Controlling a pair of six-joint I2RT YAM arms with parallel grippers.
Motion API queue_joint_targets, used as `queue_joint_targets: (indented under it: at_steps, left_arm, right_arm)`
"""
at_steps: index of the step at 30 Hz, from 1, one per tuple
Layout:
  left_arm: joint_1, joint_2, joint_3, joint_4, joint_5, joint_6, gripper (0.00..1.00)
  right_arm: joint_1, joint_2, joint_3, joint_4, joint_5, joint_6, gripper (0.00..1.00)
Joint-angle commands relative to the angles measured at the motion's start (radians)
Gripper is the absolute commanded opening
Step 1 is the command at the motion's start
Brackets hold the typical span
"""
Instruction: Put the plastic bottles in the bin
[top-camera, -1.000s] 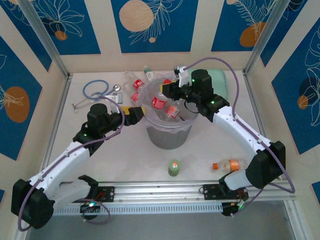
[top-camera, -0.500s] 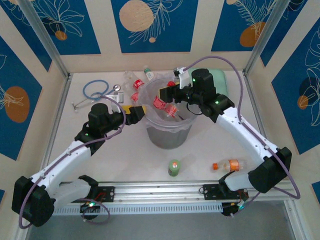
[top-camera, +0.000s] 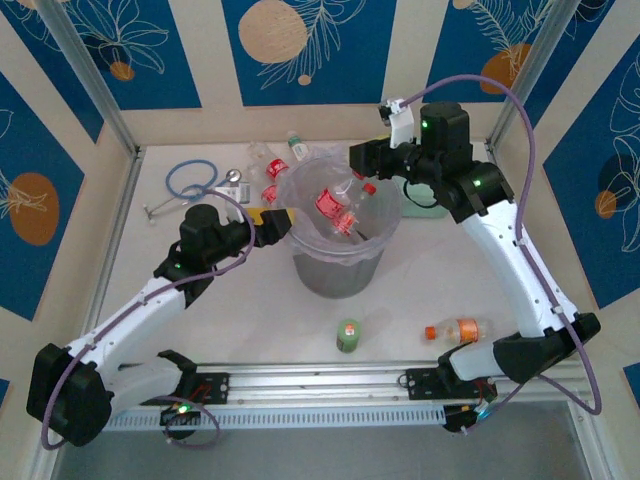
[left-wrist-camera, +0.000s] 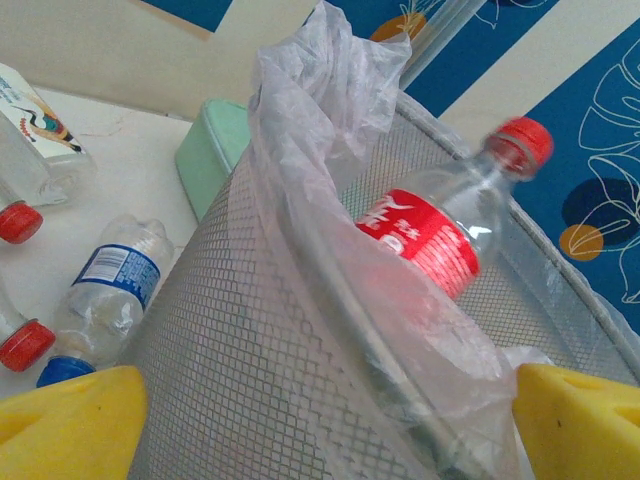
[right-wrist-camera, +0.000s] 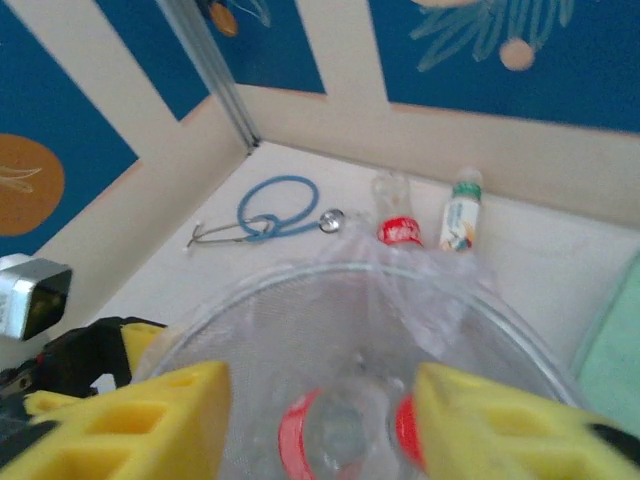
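Bottles (top-camera: 328, 205) in bin (top-camera: 340, 275), right claw (top-camera: 354, 158) open above

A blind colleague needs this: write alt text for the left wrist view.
A red-capped, red-labelled bottle lies tilted inside the bag-lined mesh bin, seen from outside its wall. Yellow fingertips of the open left pincer sit at the bottom corners; more bottles and a mint-green case lie on the table beyond.

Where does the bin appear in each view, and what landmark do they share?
Top external: the bin stands mid-table, between the arms.
Left wrist: its mesh wall fills the lower middle.
Right wrist: its rim arcs across the lower half.
Shared landmark: the mint-green case beside it.
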Motion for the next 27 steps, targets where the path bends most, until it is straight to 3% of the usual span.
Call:
queue_joint_targets:
  at_steps: [1,4,13,27]
  left_arm:
    - [-0.008,0.020,0.000,-0.067,-0.005,0.023,0.93]
    - [-0.009,0.026,0.007,-0.070,0.001,0.027,0.93]
    - [-0.012,0.067,0.021,-0.054,0.014,0.024,0.93]
    - [-0.016,0.094,0.050,-0.082,0.011,0.036,0.93]
  right_arm:
    - [-0.060,-0.006,-0.025,-0.078,0.022,0.048,0.41]
    - [-0.113,-0.019,-0.055,-0.071,-0.019,0.079,0.32]
    - [-0.131,0.054,-0.051,-0.026,-0.059,0.084,0.35]
    - [-0.126,0.243,0.039,0.022,-0.184,0.104,0.18]
